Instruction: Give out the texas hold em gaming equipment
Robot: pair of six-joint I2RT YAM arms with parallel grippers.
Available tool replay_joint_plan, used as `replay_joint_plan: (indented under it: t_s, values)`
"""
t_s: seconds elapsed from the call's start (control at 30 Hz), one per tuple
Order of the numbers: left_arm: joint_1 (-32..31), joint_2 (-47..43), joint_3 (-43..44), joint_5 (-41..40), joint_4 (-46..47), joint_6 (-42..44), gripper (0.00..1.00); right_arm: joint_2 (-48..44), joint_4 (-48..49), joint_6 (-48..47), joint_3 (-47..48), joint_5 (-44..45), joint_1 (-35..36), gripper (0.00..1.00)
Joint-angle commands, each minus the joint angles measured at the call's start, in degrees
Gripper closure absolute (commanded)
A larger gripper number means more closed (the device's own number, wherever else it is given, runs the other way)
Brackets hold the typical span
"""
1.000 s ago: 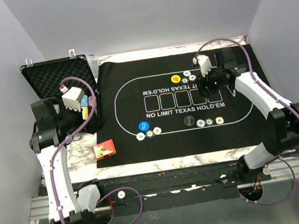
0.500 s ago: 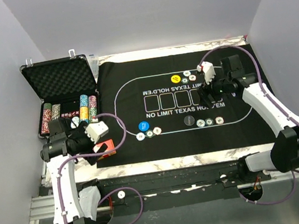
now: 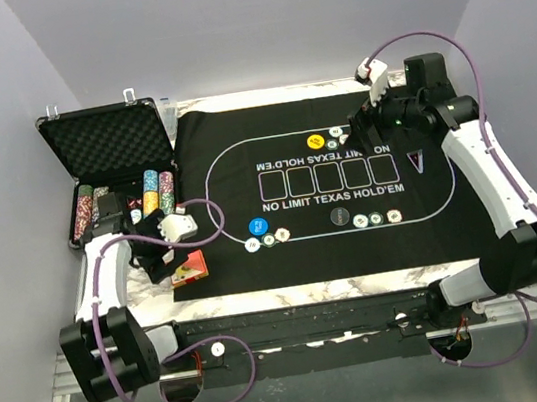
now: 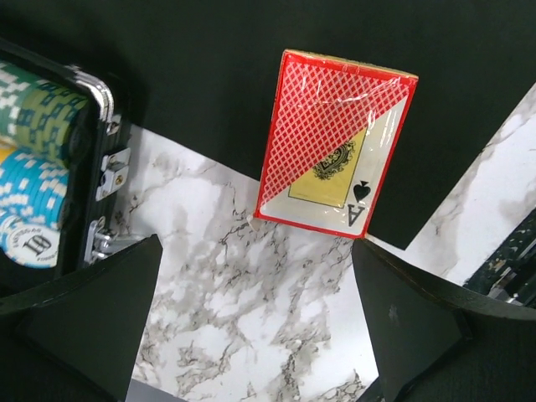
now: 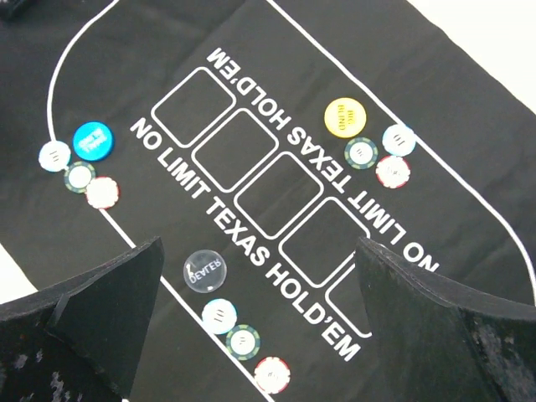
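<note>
Left wrist view cuts the open case (image 4: pixel 96 159) off at the frame edge, so I see only part of its chip stacks (image 4: pixel 33 167). My left gripper (image 4: pixel 255 251) hangs spread and empty just short of the card box (image 4: pixel 335 155), which straddles the mat (image 4: pixel 209 67) edge and the marble table (image 4: pixel 251 335). Further right, the right gripper (image 5: pixel 258 251) is spread wide too, above the dealer button (image 5: pixel 205 272), with one finger hiding part of a card outline.

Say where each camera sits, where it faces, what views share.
Top external: above, behind the robot, looking down on the felt mat; both arms show.
Left wrist: on the left arm, facing down at the card box; left gripper shows.
Right wrist: above the felt mat, facing down; right gripper shows.
Shared: top and right wrist see the blue button.
</note>
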Motion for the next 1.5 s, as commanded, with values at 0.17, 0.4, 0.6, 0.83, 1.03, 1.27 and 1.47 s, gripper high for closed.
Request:
replay_joint_plan:
  t_s: [0.17,0.4,0.6,0.83,1.03,1.27,1.47]
  values:
    - [-6.2,7.5,-1.9,-4.3,4.1,-1.7,0.01,3.4,-8.1,7.5,4.1,-5.1,0.1,0.0]
    - [-11.4,10.3,-5.5,-7.0,6.4,-4.2,0.01,4.1,-7.8,10.0,4.6,-4.3,0.1,0.0]
    - [-15.1,11.2,-6.4,-10.3,7.7,-7.1,0.01,4.3,-8.1,11.6,4.6,-3.8,0.1,0.0]
    - [-18.2,11.0,-6.8,-11.9,9.2,-13.3,0.4,2.2,-6.4,15.3,1.4,-4.0,0.1,0.02]
    - [-20.5,7.7,-0.3,-7.5,1.9,-23.2,0.73,-1.3,1.3,25.9,-4.2,-5.3,0.1,0.03]
    - [-24.7,9.0,12.7,-4.5,-2.8,-47.4,0.92,-0.9,12.5,46.2,-10.3,-13.6,2.6,0.12]
    - [-29.8,11.1,19.4,-3.2,-3.3,-63.8,0.92,3.2,21.2,55.6,-9.7,-12.2,13.3,0.12]
